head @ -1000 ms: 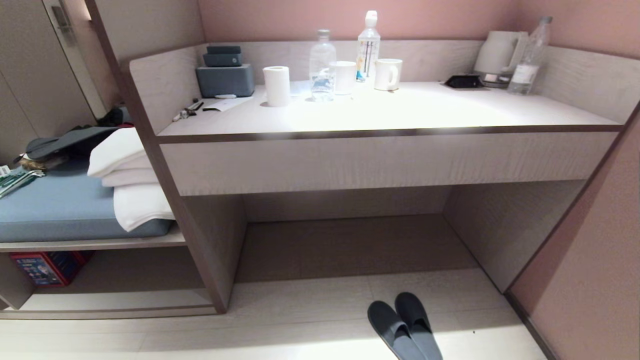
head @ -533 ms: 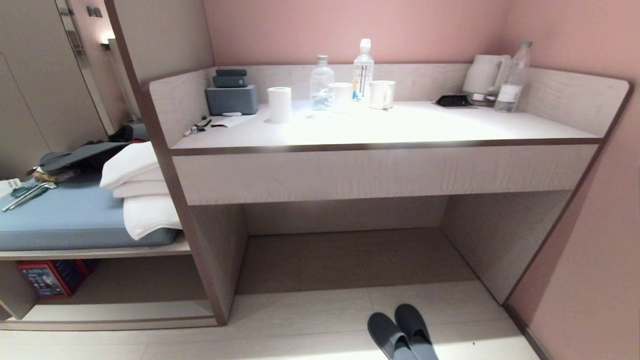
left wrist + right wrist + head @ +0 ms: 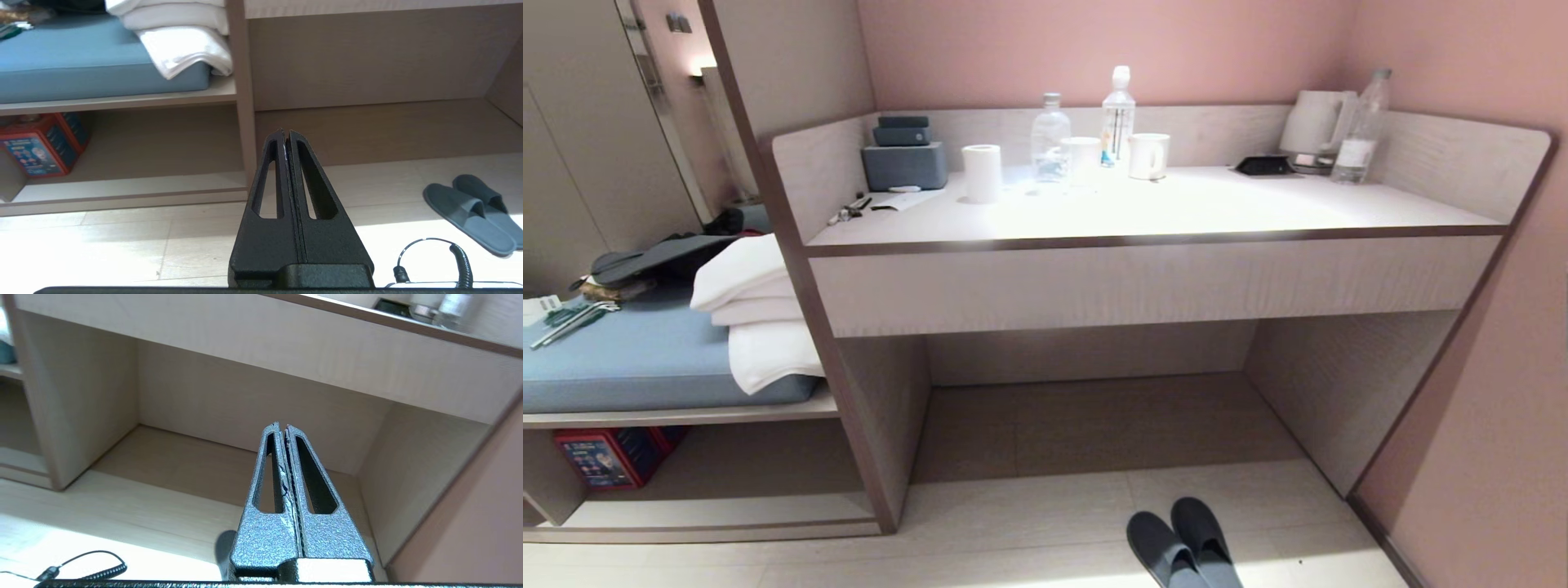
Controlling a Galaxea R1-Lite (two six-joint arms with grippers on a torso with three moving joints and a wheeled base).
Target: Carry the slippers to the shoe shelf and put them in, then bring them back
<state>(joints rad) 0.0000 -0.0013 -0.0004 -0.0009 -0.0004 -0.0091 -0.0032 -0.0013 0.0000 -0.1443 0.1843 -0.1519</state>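
Note:
The slippers (image 3: 1184,543), a dark slate-grey pair, lie side by side on the pale floor in front of the desk recess, cut off by the lower edge of the head view. They also show in the left wrist view, slippers (image 3: 470,212). The shoe shelf (image 3: 711,510) is the low open cubby under the blue-cushioned bench on the left, also seen as shoe shelf (image 3: 135,183). My left gripper (image 3: 286,132) is shut and empty, hanging above the floor, apart from the slippers. My right gripper (image 3: 282,425) is shut and empty, facing the desk recess. Neither arm shows in the head view.
A desk (image 3: 1143,241) carries bottles, mugs, a paper roll and a kettle (image 3: 1319,122). White towels (image 3: 760,318) lie on the blue cushion (image 3: 645,359). A red box (image 3: 600,457) stands in the cubby's left end. A pink wall (image 3: 1503,449) closes the right side.
The whole head view has shifted downward and slightly right, so the camera has moved. The slippers, furniture and both grippers have stayed as they were.

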